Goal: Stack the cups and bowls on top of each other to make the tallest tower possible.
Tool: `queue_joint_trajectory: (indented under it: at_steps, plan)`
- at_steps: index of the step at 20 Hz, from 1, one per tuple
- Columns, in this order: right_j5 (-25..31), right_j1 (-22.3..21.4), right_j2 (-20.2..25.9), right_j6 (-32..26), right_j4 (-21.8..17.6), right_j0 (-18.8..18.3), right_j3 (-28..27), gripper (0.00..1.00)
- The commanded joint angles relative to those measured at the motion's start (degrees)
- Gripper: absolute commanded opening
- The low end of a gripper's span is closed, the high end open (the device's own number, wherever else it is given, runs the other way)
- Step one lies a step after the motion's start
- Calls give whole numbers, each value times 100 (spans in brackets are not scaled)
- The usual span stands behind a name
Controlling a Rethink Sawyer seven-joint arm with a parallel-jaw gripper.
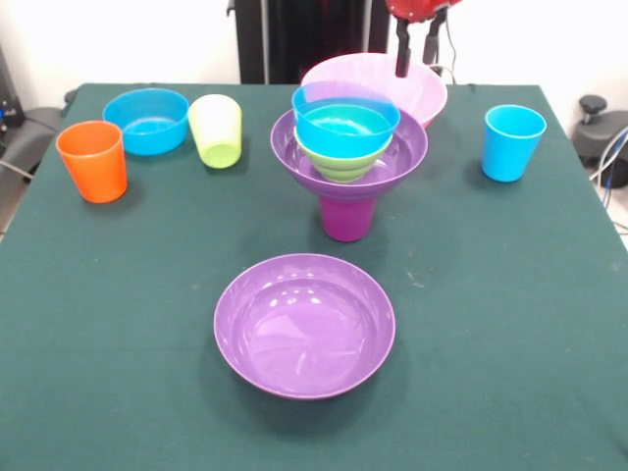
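The tower stands mid-table: a purple cup (346, 216) carries a wide purple bowl (407, 152), a small ribbed green bowl (343, 162) and a small blue bowl (345, 123) nested on top. A big pink bowl (422, 88) sits behind it. My gripper (417, 49) hangs open and empty over the pink bowl, above and to the right of the tower. A second wide purple bowl (304, 324) lies in front. An orange cup (92, 160), a lime green cup (217, 130) and a second blue bowl (146, 120) stand at the left. A light blue cup (512, 141) stands at the right.
The green cloth table (491, 343) ends at its far edge just behind the pink bowl. The robot's dark pedestal (304, 39) stands beyond that edge. Cables and dark equipment (603, 137) lie off the table's right side.
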Motion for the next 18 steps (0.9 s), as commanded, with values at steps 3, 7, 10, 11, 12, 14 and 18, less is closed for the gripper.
queue_joint_trajectory:
  at_steps: [3,7,10,11,12,14,18]
  plan:
    - [-523,520,-288,1068,-498,338,420,100]
    - [-458,426,-343,1211,-442,501,491,100]
    - [-574,469,-446,1316,-443,654,524,100]
    - [-617,478,-465,1337,-442,688,518,100]
    - [-713,534,-516,1379,-461,753,515,100]
    - [-834,573,-599,1454,-455,858,508,100]
    - [-924,638,-733,1547,-399,1032,439,100]
